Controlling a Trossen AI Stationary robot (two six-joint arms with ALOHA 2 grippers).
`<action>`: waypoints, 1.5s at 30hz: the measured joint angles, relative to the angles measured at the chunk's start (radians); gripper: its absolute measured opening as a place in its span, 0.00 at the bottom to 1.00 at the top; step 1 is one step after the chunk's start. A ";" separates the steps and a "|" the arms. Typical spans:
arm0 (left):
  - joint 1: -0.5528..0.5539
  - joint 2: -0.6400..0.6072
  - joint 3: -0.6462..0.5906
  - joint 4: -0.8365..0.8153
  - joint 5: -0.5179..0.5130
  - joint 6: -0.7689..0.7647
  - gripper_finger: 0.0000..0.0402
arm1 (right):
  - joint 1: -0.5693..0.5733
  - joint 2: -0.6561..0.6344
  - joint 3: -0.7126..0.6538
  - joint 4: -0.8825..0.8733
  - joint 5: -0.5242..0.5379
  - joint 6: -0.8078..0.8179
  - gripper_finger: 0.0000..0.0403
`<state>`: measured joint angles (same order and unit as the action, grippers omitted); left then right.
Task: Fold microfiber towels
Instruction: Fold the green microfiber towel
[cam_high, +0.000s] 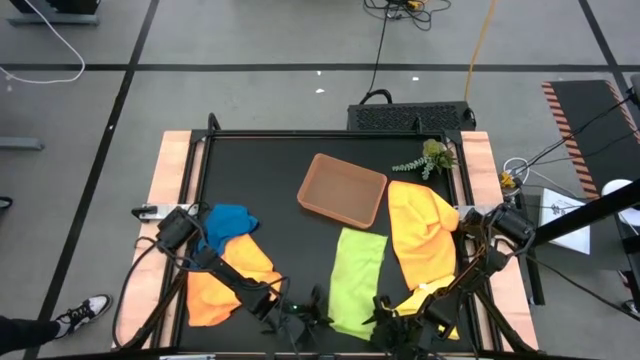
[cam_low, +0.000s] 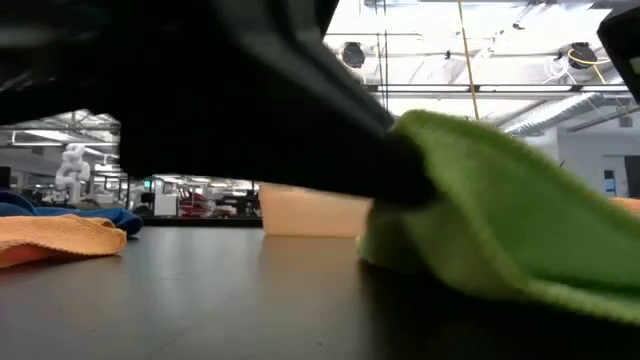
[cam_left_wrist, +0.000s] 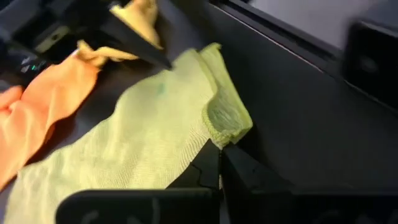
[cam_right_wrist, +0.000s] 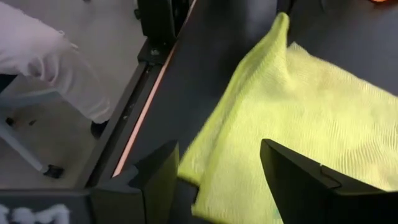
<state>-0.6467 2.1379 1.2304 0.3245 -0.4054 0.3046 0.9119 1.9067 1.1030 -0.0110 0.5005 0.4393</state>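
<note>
Black table (cam_high: 280, 160) on grey floor; lime green towel (cam_high: 358, 280) lies lengthwise front-to-back — left gripper (cam_left_wrist: 219, 163) seemingly pinching its corner, right gripper (cam_right_wrist: 214, 177) spread open

Even overhead light, soft shadows — low view's near dark shape perhaps defocused.

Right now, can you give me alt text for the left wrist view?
The left hand is shut, pinching the near corner of the lime green towel that lies spread on the black table. An orange towel lies beside it, beyond it a yellow one.
</note>
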 joint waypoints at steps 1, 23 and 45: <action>0.006 -0.001 0.000 0.013 0.000 -0.028 0.01 | 0.000 0.000 0.000 0.000 0.003 0.000 0.55; 0.103 -0.074 0.003 0.066 0.005 -0.276 0.00 | -0.016 0.001 0.000 -0.028 0.053 0.243 0.55; 0.130 -0.091 0.003 0.019 -0.032 -0.334 0.00 | -0.014 0.071 0.000 0.026 0.049 0.361 0.35</action>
<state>-0.5171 2.0468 1.2335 0.3437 -0.4370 -0.0293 0.8978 1.9778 1.1030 0.0147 0.5495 0.8001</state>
